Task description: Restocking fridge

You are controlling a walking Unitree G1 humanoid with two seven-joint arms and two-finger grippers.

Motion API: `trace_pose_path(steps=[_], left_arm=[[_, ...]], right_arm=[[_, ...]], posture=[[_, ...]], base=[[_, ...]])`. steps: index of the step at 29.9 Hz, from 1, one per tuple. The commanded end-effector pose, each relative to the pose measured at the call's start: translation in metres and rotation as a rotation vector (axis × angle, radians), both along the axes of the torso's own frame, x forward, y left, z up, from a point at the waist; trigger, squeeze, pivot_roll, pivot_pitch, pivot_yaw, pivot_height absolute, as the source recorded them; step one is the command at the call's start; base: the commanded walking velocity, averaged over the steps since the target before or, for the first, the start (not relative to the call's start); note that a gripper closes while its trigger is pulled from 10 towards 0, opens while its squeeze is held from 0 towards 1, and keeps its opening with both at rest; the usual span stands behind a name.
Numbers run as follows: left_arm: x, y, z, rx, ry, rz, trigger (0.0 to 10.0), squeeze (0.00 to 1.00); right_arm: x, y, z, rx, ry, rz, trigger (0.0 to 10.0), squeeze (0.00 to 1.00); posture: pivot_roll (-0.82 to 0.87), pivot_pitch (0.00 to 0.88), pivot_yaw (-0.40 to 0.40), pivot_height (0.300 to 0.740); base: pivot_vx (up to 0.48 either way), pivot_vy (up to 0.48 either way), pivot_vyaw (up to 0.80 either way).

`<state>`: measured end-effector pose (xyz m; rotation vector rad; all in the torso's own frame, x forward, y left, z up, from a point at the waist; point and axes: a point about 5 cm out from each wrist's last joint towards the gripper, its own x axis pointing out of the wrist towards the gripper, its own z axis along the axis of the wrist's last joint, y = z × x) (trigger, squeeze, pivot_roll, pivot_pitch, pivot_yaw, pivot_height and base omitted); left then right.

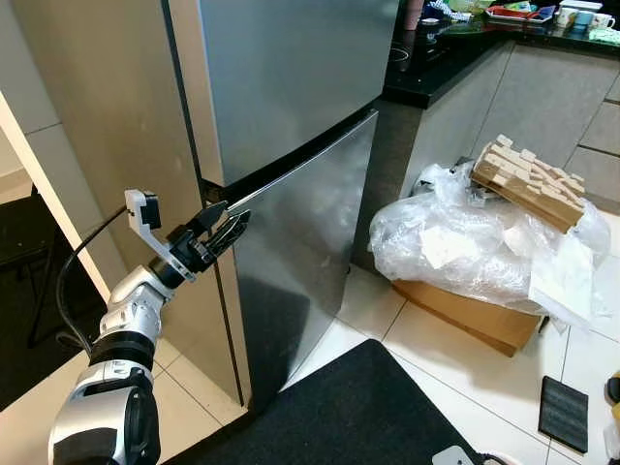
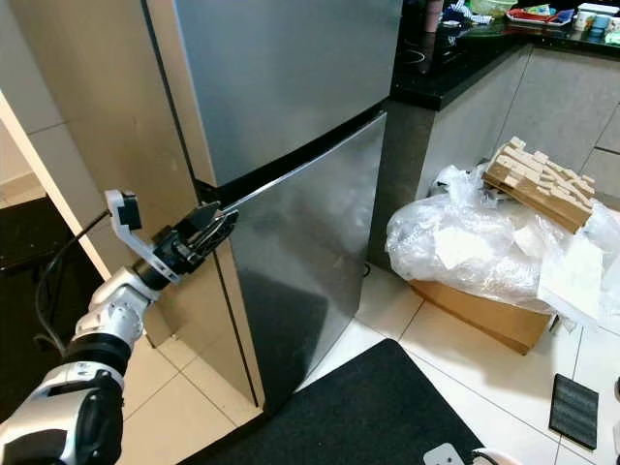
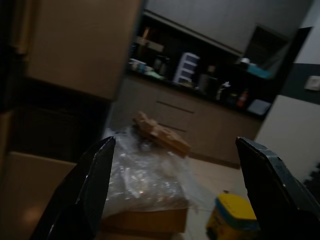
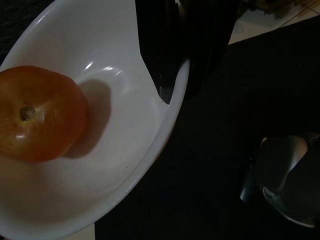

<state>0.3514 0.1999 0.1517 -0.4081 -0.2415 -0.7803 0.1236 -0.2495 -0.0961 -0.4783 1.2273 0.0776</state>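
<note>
A steel fridge stands before me, with an upper door [image 1: 291,77] and a lower door [image 1: 300,242]. My left gripper [image 1: 231,223] is open at the lower door's top left corner, its tips at the dark gap between the two doors. In the left wrist view its fingers [image 3: 95,185] are spread wide with nothing between them. My right gripper [image 4: 177,92] is shut on the rim of a white bowl [image 4: 115,150], which holds one red tomato [image 4: 40,115].
Right of the fridge lies a clear plastic bag [image 1: 465,242] on a cardboard box [image 1: 475,310], with a wooden block rack [image 1: 528,179] on top. A black mat [image 1: 358,407] covers the floor in front. A dark counter [image 1: 455,48] runs behind. A beige panel [image 1: 107,116] flanks the fridge's left side.
</note>
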Motion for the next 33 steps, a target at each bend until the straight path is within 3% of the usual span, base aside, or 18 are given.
trace_pose_path(steps=[1, 9, 21, 33], left_arm=[[0.003, 0.012, -0.002, 0.071, 0.037, 0.101, 10.0, 0.0], [0.004, 0.019, -0.005, 0.117, 0.054, 0.208, 10.0, 0.0], [0.009, 0.017, -0.007, 0.16, 0.067, 0.28, 10.0, 0.0], [0.017, 0.009, 0.013, 0.218, -0.017, 0.248, 10.0, 0.0]], right_arm=[[0.002, -0.002, 0.001, -0.006, -0.018, -0.007, 10.0, 0.0], [0.002, -0.001, 0.001, -0.002, -0.018, -0.008, 10.0, 0.0], [0.0, 0.0, 0.0, -0.001, -0.012, -0.004, 10.0, 0.0], [-0.009, -0.002, -0.002, -0.005, 0.005, 0.001, 10.0, 0.0]], posture=[[0.03, 0.0, 0.011, 0.74], [0.03, 0.0, 0.011, 0.74], [0.01, 0.0, 0.01, 0.74], [0.0, 0.032, 0.022, 0.74]], base=[[0.0, 0.0, 0.0], [0.0, 0.0, 0.0], [0.0, 0.0, 0.0], [0.0, 0.0, 0.0]])
